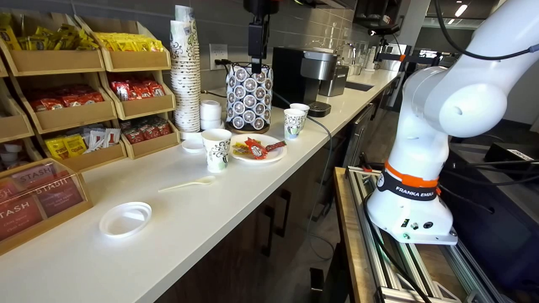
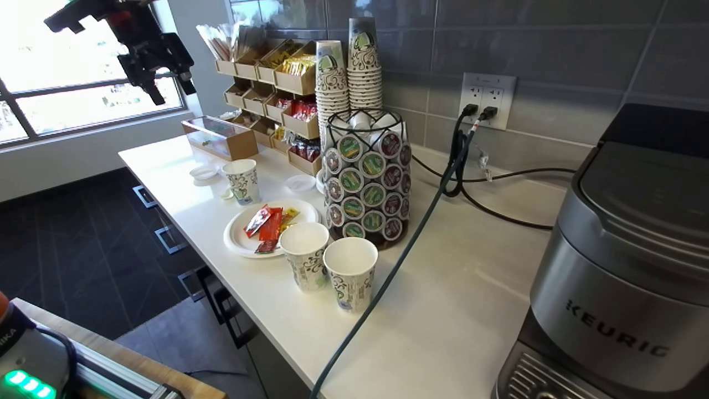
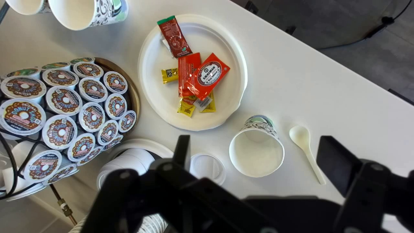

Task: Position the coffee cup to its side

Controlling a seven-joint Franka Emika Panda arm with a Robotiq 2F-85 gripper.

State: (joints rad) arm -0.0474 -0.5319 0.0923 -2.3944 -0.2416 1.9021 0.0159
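A white tapered paper cup with dark and greenish print stands upright alone on the counter, in both exterior views (image 1: 217, 155) (image 2: 243, 184) and the wrist view (image 3: 257, 155). Two similar printed cups (image 1: 292, 126) (image 2: 353, 280) (image 3: 111, 13) stand upright close together beyond the plate. I cannot tell which cup the task means. My gripper (image 1: 257, 63) (image 2: 175, 96) (image 3: 255, 140) is open and empty, high above the counter. In the wrist view the lone cup appears between the spread fingers, well below them, untouched.
A plate (image 1: 276, 158) (image 3: 241, 81) of sauce packets lies beside the lone cup. A spoon (image 1: 191, 182) (image 3: 305, 145) and lids (image 1: 125, 219) (image 3: 207, 167) lie nearby. A pod canister (image 1: 249, 99), tall cup stacks (image 1: 185, 80) and packet bins (image 1: 139, 59) line the wall. A cable (image 2: 382, 293) crosses the counter.
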